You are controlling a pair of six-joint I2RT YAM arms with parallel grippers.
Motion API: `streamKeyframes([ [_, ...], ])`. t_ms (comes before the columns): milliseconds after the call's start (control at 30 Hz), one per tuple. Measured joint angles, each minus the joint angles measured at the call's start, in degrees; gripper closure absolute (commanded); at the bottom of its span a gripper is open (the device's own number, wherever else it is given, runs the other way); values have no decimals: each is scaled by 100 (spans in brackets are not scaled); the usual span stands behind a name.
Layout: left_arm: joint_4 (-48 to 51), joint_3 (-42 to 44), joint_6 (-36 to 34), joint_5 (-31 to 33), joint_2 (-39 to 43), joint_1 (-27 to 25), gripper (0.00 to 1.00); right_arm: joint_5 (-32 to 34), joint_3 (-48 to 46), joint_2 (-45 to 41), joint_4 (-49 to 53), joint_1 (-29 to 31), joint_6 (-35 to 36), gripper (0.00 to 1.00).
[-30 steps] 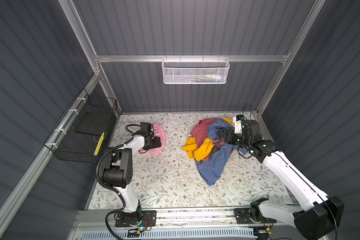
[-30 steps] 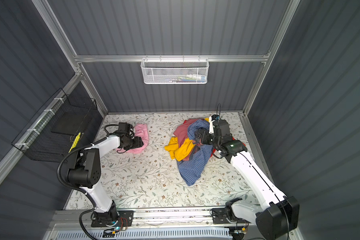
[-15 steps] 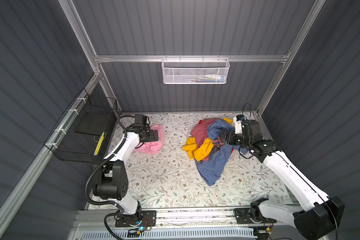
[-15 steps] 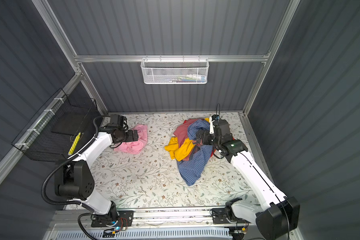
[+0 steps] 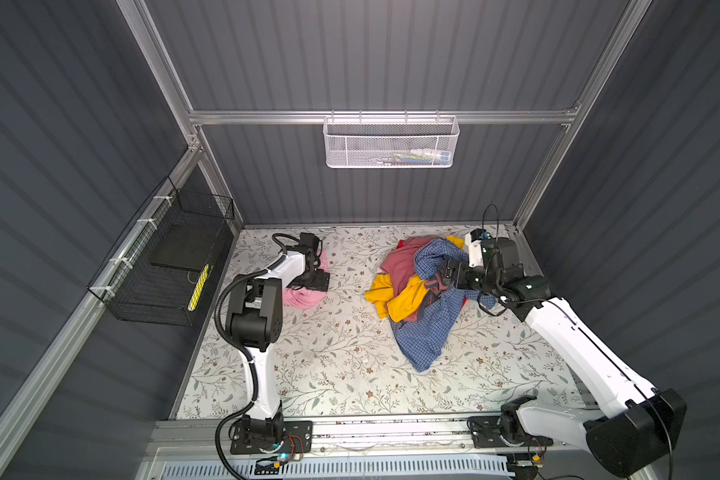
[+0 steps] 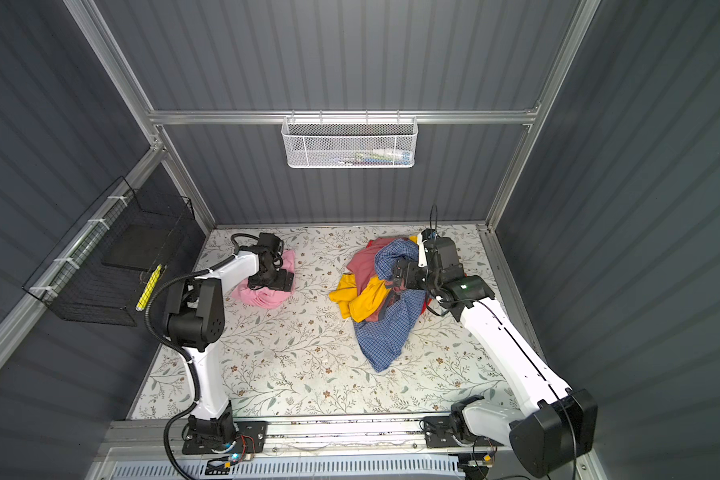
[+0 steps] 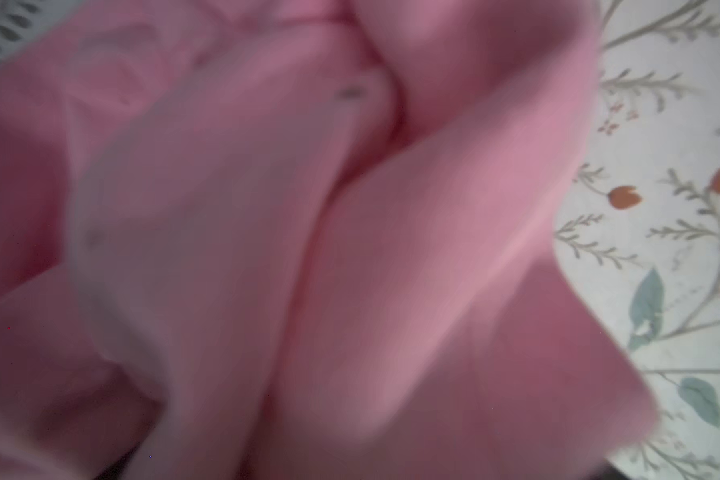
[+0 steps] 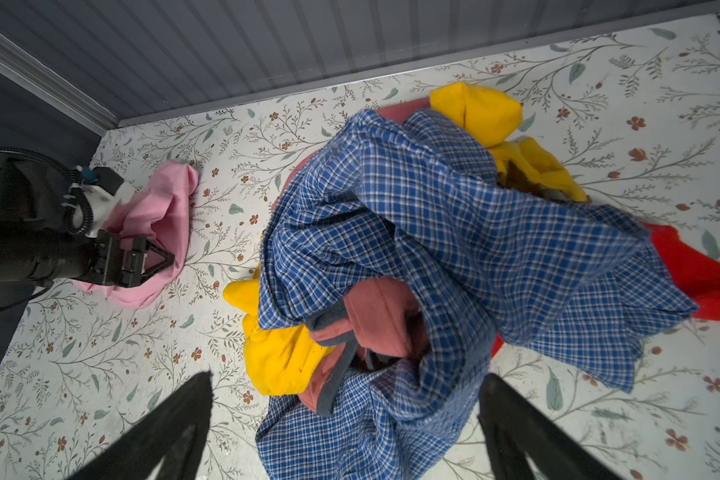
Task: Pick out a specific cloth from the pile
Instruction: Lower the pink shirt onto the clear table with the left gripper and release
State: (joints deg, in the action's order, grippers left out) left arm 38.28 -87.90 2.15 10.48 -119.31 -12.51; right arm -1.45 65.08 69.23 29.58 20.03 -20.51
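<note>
In both top views I see a floral table point(image 5: 329, 365) boxed in by grey ribbed walls. The cloth point(image 5: 304, 298) lies bunched at far left, well apart from the pile point(image 6: 375, 291). The left gripper point(image 5: 321, 281) is low over the cloth, jaws spread, arm bent sharply at the elbow.

Left wrist: blurred pink fills the frame, no fingers visible.

Right wrist: right gripper point(image 8: 346, 376) is open, well above the pile.

the soft baby-pink cloth point(image 7: 350, 249) is blurred in the left wrist view. the bright red fabric point(image 8: 691, 270) lies mostly hidden under the blue checked shirt point(image 8: 454, 216).
</note>
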Motion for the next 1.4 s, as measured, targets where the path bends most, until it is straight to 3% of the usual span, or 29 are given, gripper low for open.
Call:
streamKeyframes([
  [100, 39, -79, -2, 76, -42, -85, 2, 46, 35, 0, 83, 0, 7, 1],
  [167, 48, -92, 11, 116, -63, -92, 9, 79, 46, 0, 116, 0, 11, 1],
  [200, 57, -109, 26, 153, -81, -92, 17, 85, 52, 0, 146, 0, 15, 1],
  [400, 109, -363, -24, 236, -260, -44, 89, 162, 120, 37, 229, -2, 31, 1],
  [467, 57, -393, -127, 42, -258, 22, 100, 181, 179, 70, 232, -15, 52, 1],
  [700, -90, -953, -793, -192, -608, 127, 100, 286, 229, 72, 245, -66, 146, 1],
  [1100, -1252, -1556, -2846, -7, -1237, 223, 100, 352, 282, 87, 415, -160, 188, 1],
  [1400, -1530, -1727, -3912, -953, -1405, 520, 100, 315, 699, 376, 595, -323, 280, 1],
])
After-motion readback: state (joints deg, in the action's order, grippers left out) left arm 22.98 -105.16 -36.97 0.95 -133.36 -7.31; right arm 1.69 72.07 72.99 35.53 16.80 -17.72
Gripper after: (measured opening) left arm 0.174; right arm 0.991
